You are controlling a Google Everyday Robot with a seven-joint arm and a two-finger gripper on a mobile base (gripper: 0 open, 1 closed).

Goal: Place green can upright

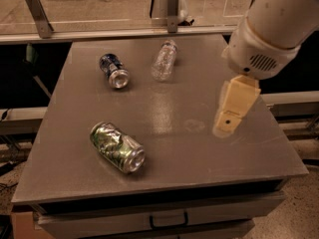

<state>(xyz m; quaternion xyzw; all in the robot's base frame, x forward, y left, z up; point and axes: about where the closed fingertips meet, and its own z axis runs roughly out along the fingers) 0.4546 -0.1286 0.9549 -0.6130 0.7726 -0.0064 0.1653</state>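
Green can: the green can (117,147) lies on its side toward the front left of the grey surface (199,83), dented, its silver end turned to the front and right.
Step in hand: the approach, by my reckoning. The can is not yet gripped and not yet stood up.
Gripper: the gripper (227,126) hangs over the surface well apart from the green can, off to its right and slightly farther back. It carries nothing that I can see. The jaws are spread.
Next move calls for: crossing leftward to the can, coming down across its body rather than its ends, then tipping it onto one silver end. The dents could make it rock or roll.
Blue can: the blue can (113,70) lies on its side beyond the green can, well apart.
Bottle: the clear plastic bottle (164,59) lies flat beyond the green can and to the right.
Contents: both cans hide their insides, and I make out no liquid in the bottle.
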